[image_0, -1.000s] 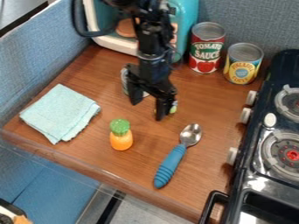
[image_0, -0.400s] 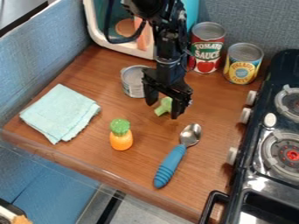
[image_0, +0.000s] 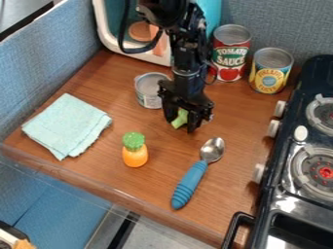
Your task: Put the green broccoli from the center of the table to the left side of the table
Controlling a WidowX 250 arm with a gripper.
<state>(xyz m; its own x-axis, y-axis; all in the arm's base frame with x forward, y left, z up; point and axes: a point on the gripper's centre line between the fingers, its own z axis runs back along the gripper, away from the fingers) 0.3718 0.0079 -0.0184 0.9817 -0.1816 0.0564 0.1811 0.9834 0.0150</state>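
Observation:
The gripper (image_0: 181, 123) hangs low over the middle of the wooden table (image_0: 143, 187), its two fingers closed in on the green broccoli (image_0: 180, 118). The broccoli's pale green stem points down and toward the front left between the fingers. Its upper part is hidden by the gripper. Whether it still touches the table I cannot tell.
A silver can (image_0: 149, 91) stands close behind left. The folded cloth (image_0: 67, 125) lies at left, a pineapple toy (image_0: 135, 150) in front, a blue-handled spoon (image_0: 190, 184) front right. Two cans and a teal toy oven are behind; the stove (image_0: 296, 165) is right.
The gripper first moved right to the broccoli, uncovering the silver can. Since then it has come slightly lower, and its fingers have drawn together around the broccoli.

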